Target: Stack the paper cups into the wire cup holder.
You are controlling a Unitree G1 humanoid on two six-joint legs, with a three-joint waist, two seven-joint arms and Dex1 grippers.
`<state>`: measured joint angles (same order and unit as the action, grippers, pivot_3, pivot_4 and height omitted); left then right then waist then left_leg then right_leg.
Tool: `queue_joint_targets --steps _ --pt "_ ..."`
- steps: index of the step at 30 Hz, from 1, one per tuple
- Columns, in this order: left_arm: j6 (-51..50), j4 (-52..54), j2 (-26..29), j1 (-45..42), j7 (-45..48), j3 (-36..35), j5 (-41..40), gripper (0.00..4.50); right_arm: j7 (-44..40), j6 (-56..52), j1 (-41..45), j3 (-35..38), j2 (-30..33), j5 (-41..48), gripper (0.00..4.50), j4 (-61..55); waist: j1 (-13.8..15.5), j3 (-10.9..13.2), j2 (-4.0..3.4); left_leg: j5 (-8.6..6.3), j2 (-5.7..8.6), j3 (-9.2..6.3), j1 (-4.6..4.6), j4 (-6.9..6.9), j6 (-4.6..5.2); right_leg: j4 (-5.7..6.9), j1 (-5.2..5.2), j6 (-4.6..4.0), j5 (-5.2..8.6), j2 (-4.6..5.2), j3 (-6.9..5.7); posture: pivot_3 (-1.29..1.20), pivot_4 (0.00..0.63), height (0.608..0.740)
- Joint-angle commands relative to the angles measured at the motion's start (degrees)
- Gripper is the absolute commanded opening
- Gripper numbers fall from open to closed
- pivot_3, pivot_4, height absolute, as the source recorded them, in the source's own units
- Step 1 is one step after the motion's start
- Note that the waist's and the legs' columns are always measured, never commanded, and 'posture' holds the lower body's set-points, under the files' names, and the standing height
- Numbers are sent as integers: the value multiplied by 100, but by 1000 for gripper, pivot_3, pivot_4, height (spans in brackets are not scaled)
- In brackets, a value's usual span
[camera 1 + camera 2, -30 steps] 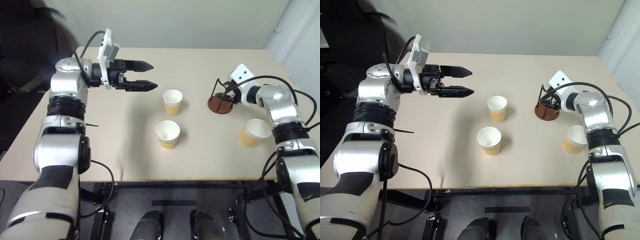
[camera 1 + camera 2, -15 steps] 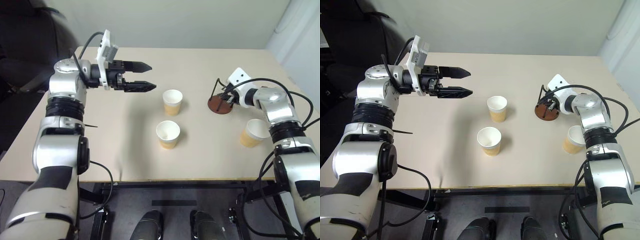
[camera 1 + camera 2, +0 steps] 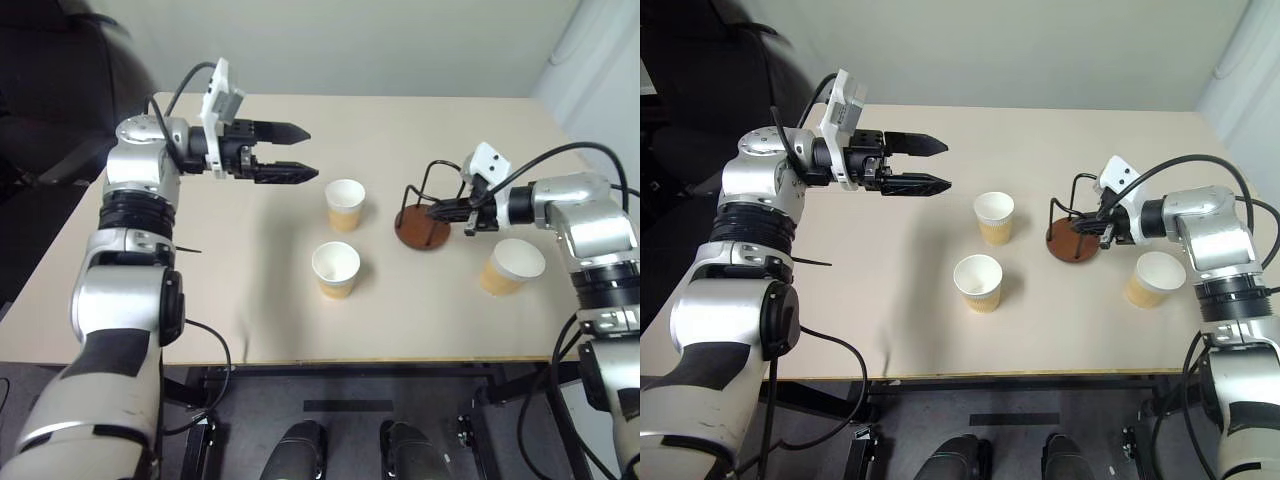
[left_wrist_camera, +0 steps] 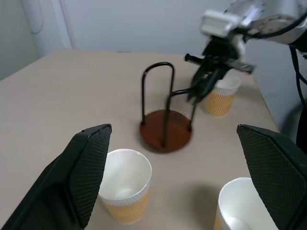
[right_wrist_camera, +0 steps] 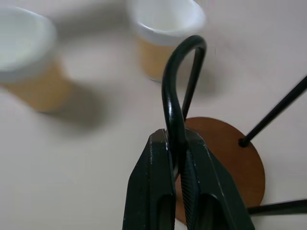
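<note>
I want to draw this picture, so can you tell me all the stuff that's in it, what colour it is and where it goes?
cups: three, tan with white tops, two upright mid-table, one near the table's right edge.
holder: one, black wire on a brown round base, between the middle cups and the right cup.
table: one, beige, under everything.
chair: one, black, past the table's far left corner.
left gripper: black fingers, open, in the air left of the cups.
right gripper: black fingers, shut on the holder's wire.
</note>
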<state>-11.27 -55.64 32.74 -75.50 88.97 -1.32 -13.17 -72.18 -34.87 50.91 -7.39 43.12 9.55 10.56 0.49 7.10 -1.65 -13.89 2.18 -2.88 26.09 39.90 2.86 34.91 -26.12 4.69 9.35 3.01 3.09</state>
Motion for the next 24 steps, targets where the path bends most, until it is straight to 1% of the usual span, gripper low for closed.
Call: queue_joint_targets --steps 1,5,13,18,24 --pt "107 -30 47 -253 82 -32 30 4500 -75 -342 -50 135 151 310 26 -687 0 0 0 0 0 0 -2 2 0 1 1 0 0 0 0 0 150 740" --pt "131 -69 42 -276 105 -25 45 4500 -23 -571 -203 38 105 478 26 -1134 4 0 1 1 0 -3 -3 7 2 2 4 1 -1 1 2 0 150 740" --pt "121 -40 89 -254 133 -59 85 4500 89 -648 -323 -204 -98 564 26 -1398 -3 0 1 4 0 -4 -5 10 5 5 3 2 -2 1 3 0 150 740" --pt "88 10 123 -233 137 -64 85 4500 117 -514 -295 -388 -175 501 26 -1333 0 0 1 5 2 2 -2 9 8 5 0 2 -2 -4 0 0 150 740" --pt "85 13 144 -232 124 -65 87 4500 113 -173 -224 -585 -177 303 26 -965 0 0 1 7 3 2 -2 10 11 3 0 1 -1 -4 0 0 150 740"
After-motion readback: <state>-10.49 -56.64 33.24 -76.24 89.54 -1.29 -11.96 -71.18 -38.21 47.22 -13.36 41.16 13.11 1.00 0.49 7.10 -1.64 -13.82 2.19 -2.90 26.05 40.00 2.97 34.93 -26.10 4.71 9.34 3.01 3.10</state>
